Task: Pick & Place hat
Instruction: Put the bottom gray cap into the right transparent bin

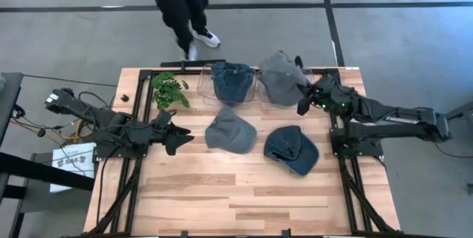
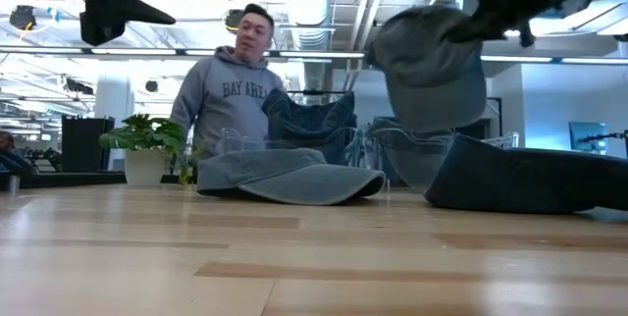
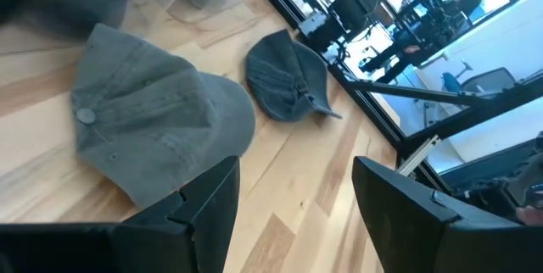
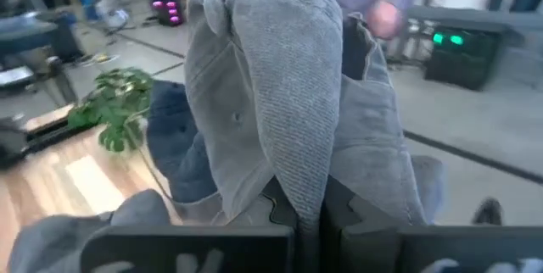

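Observation:
My right gripper [image 1: 302, 106] is shut on a light grey hat [image 1: 281, 75], holding it over the right clear bin [image 1: 261, 97] at the table's far edge; in the low view the hat [image 2: 432, 61] hangs above that bin [image 2: 392, 154]. A blue denim hat [image 1: 231, 81] sits in the left clear bin [image 1: 202, 94]. A grey cap [image 1: 230, 129] and a dark blue cap [image 1: 292, 149] lie flat on the table. My left gripper [image 1: 179, 139] hovers open, left of the grey cap [image 3: 153, 129]. My right gripper [image 4: 310, 209] pinches a gathered fold of the grey hat's cloth [image 4: 297, 180] between its two fingers. The fingers come from the table's right side. The hat is off the table, and its crown [image 2: 422, 51] hangs beside and below the fingers; whether it touches the bin cannot be told.
A small potted plant [image 1: 170, 90] stands at the far left of the table. A person [image 1: 177, 1] in a grey hoodie [image 2: 231, 90] stands just beyond the far edge. Bare wood [image 1: 244, 194] fills the near half of the table.

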You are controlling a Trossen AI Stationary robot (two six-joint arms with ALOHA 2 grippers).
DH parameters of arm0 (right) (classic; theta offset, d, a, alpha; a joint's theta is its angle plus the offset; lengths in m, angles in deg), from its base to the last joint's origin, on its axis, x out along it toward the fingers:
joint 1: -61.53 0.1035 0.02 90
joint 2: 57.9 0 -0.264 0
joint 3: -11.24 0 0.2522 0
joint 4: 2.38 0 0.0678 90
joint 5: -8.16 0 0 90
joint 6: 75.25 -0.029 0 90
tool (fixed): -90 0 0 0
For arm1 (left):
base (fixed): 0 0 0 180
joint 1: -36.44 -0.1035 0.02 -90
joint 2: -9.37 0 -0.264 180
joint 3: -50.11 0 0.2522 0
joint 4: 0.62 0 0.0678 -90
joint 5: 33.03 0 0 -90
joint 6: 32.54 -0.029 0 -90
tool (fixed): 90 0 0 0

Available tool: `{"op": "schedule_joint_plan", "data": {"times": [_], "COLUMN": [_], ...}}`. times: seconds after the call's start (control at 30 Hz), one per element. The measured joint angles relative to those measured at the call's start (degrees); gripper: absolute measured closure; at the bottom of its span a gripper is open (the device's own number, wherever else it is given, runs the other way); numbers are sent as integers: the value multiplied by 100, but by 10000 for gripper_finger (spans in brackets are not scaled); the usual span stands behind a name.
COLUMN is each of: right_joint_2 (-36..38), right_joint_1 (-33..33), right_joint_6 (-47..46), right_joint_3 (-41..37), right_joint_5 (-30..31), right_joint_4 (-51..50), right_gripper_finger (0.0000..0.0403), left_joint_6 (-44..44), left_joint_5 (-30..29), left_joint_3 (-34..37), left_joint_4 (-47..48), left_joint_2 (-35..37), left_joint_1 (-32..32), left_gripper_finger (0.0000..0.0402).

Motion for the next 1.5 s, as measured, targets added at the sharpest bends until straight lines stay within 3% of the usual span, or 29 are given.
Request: {"op": "schedule_joint_plan", "data": {"times": [0.37,0.67,1.23,1.5], "right_joint_2": [-5,-486,-1322,-1323], "right_joint_1": [-2113,-3265,-3638,-3638], "right_joint_6": [1245,1183,751,295], "right_joint_3": [-574,-1005,-1207,-1198], "right_joint_5": [-2522,-4049,-3555,-3597], "right_joint_4": [1136,1100,1114,1138], "right_gripper_finger": [403,403,401,315], "left_joint_6": [37,160,162,-263], "left_joint_5": [95,160,163,-181], "left_joint_3": [0,0,-2,-2], "left_joint_4": [-1,0,1,2], "left_joint_2": [0,0,0,0], "left_joint_1": [-219,-417,-716,-725], "left_gripper_finger": [176,176,176,176]}}
